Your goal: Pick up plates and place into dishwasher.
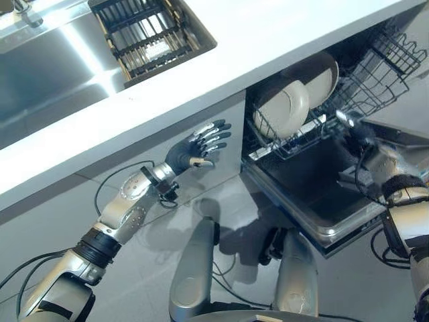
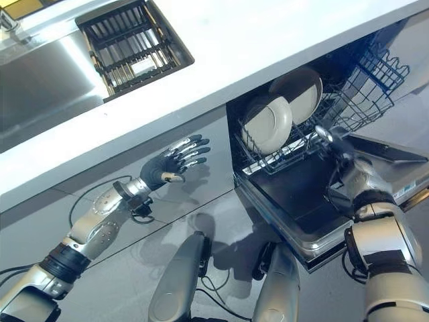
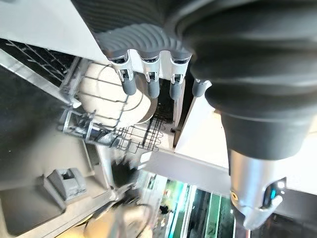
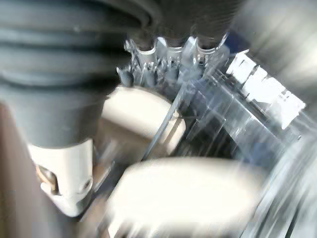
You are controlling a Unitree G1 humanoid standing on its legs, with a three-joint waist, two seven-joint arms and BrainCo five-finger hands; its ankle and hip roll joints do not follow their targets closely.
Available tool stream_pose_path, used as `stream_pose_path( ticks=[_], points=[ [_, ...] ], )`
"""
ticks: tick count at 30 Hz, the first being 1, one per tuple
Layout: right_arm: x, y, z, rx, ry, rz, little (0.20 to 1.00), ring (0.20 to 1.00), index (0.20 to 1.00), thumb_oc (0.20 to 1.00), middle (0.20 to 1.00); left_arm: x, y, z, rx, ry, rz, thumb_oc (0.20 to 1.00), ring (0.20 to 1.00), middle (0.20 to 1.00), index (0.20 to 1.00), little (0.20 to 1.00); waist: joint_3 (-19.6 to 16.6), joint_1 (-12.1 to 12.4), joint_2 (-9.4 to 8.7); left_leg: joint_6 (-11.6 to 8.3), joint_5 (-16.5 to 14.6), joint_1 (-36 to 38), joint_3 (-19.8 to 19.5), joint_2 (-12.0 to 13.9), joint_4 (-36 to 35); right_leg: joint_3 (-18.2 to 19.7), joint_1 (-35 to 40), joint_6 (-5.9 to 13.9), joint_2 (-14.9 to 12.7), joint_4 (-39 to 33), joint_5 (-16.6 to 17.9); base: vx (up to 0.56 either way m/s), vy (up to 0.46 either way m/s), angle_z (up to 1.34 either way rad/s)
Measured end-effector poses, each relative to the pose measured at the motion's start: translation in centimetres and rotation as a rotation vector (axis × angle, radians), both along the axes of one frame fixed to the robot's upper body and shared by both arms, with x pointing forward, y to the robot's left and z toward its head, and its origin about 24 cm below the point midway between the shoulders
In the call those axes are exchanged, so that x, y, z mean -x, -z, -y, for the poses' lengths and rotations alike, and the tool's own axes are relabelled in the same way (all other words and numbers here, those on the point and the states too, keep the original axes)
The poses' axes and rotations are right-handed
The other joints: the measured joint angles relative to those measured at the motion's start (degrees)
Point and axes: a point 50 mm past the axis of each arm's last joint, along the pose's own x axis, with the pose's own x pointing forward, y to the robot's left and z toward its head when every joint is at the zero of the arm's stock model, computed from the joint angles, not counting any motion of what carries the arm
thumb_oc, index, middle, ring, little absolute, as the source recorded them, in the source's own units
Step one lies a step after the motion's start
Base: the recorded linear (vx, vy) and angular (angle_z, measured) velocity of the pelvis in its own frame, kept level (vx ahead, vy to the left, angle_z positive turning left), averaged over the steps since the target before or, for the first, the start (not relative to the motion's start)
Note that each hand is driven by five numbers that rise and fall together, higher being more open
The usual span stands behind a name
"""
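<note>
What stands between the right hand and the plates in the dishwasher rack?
Wires of the rack. The right hand is at the front edge of the rack, just beside the two plates standing upright in it. The dishwasher door lies open below.

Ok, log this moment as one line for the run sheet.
plates: two, upright in dishwasher rack | left hand: open, empty, by cabinet front | right hand: at rack edge, fingers blurred | dishwasher door: open
</note>
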Motion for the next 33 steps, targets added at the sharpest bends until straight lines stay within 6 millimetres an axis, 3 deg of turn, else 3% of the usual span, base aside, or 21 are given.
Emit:
stream_pose_path(
  ticks=[7,15,18,22,25,30,32,33],
  points=[
    [-1.5,-4.4,-2.2,-0.051,-0.05,0.177,1.0,1.0,1.0,1.0,1.0,0.0,-0.1,-0.4,-0.019,0.002,-0.005,1.0,1.0,1.0,1.0,1.0,-1.6,1.1,-0.43,0.41,0.0,1.0,-0.8,-1.0,-0.2,-0.7,2.4,1.1,-0.8,-0.2,-0.8,0.01,-0.033,0.18],
    [-1.5,-3.0,-1.8,0.007,0.073,0.112,1.0,1.0,1.0,1.0,1.0,0.4,0.6,-0.8,-0.024,0.028,-0.028,1.0,1.0,1.0,1.0,1.0,-3.7,0.9,-1.69,1.42,0.6,1.3,0.0,-0.8,-1.2,-0.4,3.2,1.75,-0.4,-2.7,0.8,-0.04,0.045,0.02],
    [-1.1,-0.9,-1.2,0.106,0.159,0.031,1.0,1.0,1.0,1.0,1.0,0.5,0.8,-0.3,0.0,0.044,-0.03,1.0,1.0,1.0,1.0,1.0,-5.1,0.9,-2.5,1.86,0.6,2.7,1.1,-0.1,-2.5,0.2,4.5,2.12,0.1,-4.6,1.4,-0.02,0.109,-0.08],
    [0.5,5.1,-1.5,0.25,0.252,-0.143,1.0,1.0,1.0,1.0,1.0,0.6,1.6,0.9,-0.003,0.062,-0.017,1.0,1.0,1.0,1.0,1.0,-6.9,0.1,-4.6,2.62,0.8,6.4,3.1,0.7,-5.4,1.9,7.7,2.64,1.5,-8.6,2.9,0.0,0.122,-0.16],
    [1.6,6.7,-1.0,0.352,0.361,-0.176,1.0,1.0,1.0,1.0,1.0,0.8,2.1,1.7,-0.015,0.059,-0.015,1.0,1.0,1.0,1.0,1.0,-7.1,-2.2,-4.91,3.34,0.9,7.9,5.9,1.7,-6.7,3.8,8.7,3.87,2.4,-11.3,4.6,0.01,0.186,-0.21],
    [5.3,10.2,-0.4,0.62,0.663,-0.206,1.0,1.0,1.0,1.0,1.0,1.2,3.2,2.8,-0.062,0.027,-0.004,1.0,1.0,1.0,1.0,1.0,-7.6,-6.3,-5.25,4.45,0.2,12.9,9.4,2.2,-9.0,7.1,12.3,5.35,3.8,-15.2,6.3,0.05,0.156,-0.29],
    [6.8,11.1,0.5,0.709,0.794,-0.231,1.0,1.0,1.0,1.0,1.0,1.2,3.8,3.0,-0.078,0.018,-0.012,1.0,1.0,1.0,1.0,1.0,-7.7,-8.9,-5.28,5.15,-0.3,13.7,10.6,2.4,-9.2,8.3,12.6,5.8,4.2,-16.2,6.8,0.03,0.107,-0.28],
    [7.7,11.6,1.2,0.723,0.856,-0.253,1.0,1.0,1.0,1.0,1.0,1.3,4.1,3.1,-0.082,0.017,-0.02,1.0,1.0,1.0,1.0,1.0,-7.8,-9.0,-5.3,5.29,-0.4,14.1,11.2,2.4,-9.4,8.8,12.7,6.04,4.2,-16.4,7.0,0.01,0.086,-0.31]
  ],
)
